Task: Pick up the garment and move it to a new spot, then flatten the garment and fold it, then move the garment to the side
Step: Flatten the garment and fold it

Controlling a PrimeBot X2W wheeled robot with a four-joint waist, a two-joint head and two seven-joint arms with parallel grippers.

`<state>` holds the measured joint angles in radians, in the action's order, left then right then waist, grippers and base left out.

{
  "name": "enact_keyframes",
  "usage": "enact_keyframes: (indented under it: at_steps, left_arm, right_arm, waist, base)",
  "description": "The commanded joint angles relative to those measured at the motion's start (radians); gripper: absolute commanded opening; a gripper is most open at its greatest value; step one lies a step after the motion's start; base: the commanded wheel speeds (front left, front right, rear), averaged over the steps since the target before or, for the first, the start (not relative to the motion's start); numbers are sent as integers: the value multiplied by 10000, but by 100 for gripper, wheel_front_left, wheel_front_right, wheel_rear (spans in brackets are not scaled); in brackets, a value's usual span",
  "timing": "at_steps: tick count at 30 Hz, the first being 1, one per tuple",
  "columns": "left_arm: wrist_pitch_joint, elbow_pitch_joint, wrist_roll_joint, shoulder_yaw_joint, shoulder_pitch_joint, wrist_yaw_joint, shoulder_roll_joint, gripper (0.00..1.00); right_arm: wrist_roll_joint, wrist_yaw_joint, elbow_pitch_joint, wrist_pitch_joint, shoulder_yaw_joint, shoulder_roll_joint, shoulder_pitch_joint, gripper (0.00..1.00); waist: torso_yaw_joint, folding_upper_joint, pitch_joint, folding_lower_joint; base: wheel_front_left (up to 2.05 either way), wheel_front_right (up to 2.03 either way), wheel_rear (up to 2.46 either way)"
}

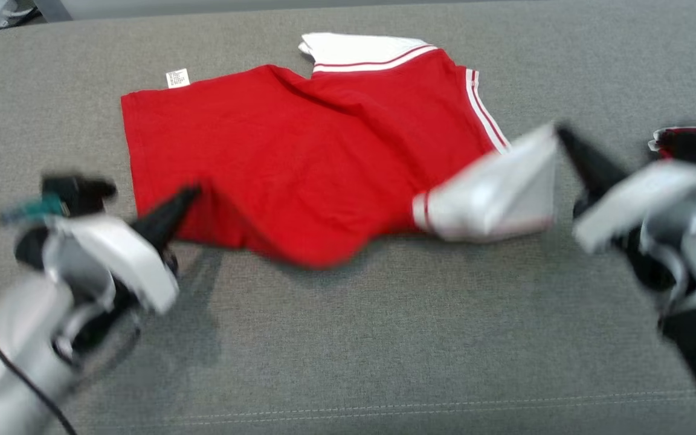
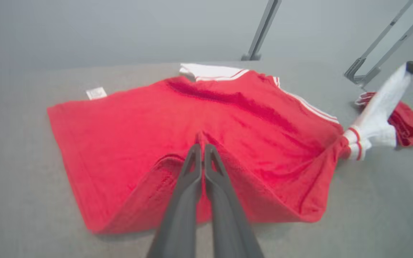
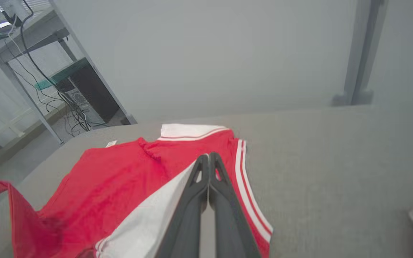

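pinching garment (image 1: 299, 145) by the hem, left fingers (image 2: 191, 172) pressed together; right fingers (image 3: 197, 179) clamped on its white sleeve (image 1: 493, 193)

The left gripper (image 1: 193, 193), two long dark fingers on a pale wrist, is clamped on the red-and-white cloth shirt's (image 1: 299, 151) hem. The right gripper (image 1: 562, 131), angled inward, pinches its white sleeve.

Noted: left hand (image 1: 191, 193) and right hand (image 1: 560, 130) motion-blurred in head view. Print on label (image 1: 177, 78) beyond left hand too small to read. Sleeve of garment (image 1: 299, 163) blurred at right hand. Beside right hand, red cloth (image 1: 686, 140) cut off at picture edge.
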<state>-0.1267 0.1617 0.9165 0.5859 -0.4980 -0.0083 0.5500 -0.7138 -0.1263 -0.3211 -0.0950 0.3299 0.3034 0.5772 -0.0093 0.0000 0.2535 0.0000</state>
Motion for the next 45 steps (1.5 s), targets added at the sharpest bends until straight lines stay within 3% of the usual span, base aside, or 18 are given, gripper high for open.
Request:
enact_keyframes:
  at_steps: [1,4,7,9,13,15,19,21,26,33,37,45]
  left_arm:
    - [-93,95,176,-703,-1298,-296,439,0]
    - [-107,1993,-315,-953,-4724,-895,335,0]
    - [1025,3613,-1074,-1151,-7533,-1033,-77,0]
    - [2119,4335,-1607,-1280,-8903,-1044,-298,0]
    - [3355,4464,-2230,-871,-10299,-1171,-648,0]
    - [3618,4085,-2258,-489,-9804,-1204,-756,0]
    - [3859,3652,-1928,-273,-7198,-1217,-1058,0]
    - [3875,3584,-1833,-475,-5660,-1211,-1363,0]
    - [3881,3074,-2427,-1714,-2647,-942,-1937,0]
    - [3882,2131,-2919,-3020,-287,-856,-2302,0]
    - [3883,1613,-3073,-3239,491,-703,-2309,0]
    - [3416,108,-3245,-3272,2456,105,-1940,0]
  right_arm:
    - [318,-44,-22,0,362,403,1280,0]
    - [810,-44,-2124,924,302,505,5181,0]
    - [1984,-44,-3709,2515,250,642,8169,0]
    - [2338,-44,-4393,3112,286,454,9443,0]
    - [2093,-44,-4454,2766,1519,533,10360,0]
    - [1426,-44,-3781,2657,2129,736,9658,0]
    - [-174,-44,-2363,2746,2551,1338,6639,0]
    - [-630,-44,-1952,3051,2484,1529,4990,0]
    - [-1637,-44,-1152,3407,2138,1269,1816,0]
    - [-1977,-44,-5,3473,1499,1337,-104,0]
    - [-2104,-44,529,3312,1166,1389,-769,0]
    - [-2146,-44,1722,2347,-166,1098,-3613,0]
  waist:
    - [-89,0,80,0]
    - [-81,0,-159,0]
    - [-143,0,-504,0]
    - [-319,0,-594,0]
    - [-387,0,256,0]
    - [-386,0,779,0]
    - [-186,0,1582,0]
    - [-117,0,1838,0]
    - [-95,0,2052,0]
    - [-136,0,1693,0]
    - [-75,0,1421,0]
    - [226,0,499,0]
  base:
    - [0,0,0]
    - [0,0,0]
    - [0,0,0]
    - [0,0,0]
    - [0,0,0]
    - [0,0,0]
    - [0,0,0]
    - [0,0,0]
    - [0,0,0]
    - [0,0,0]
    - [0,0,0]
    - [0,0,0]
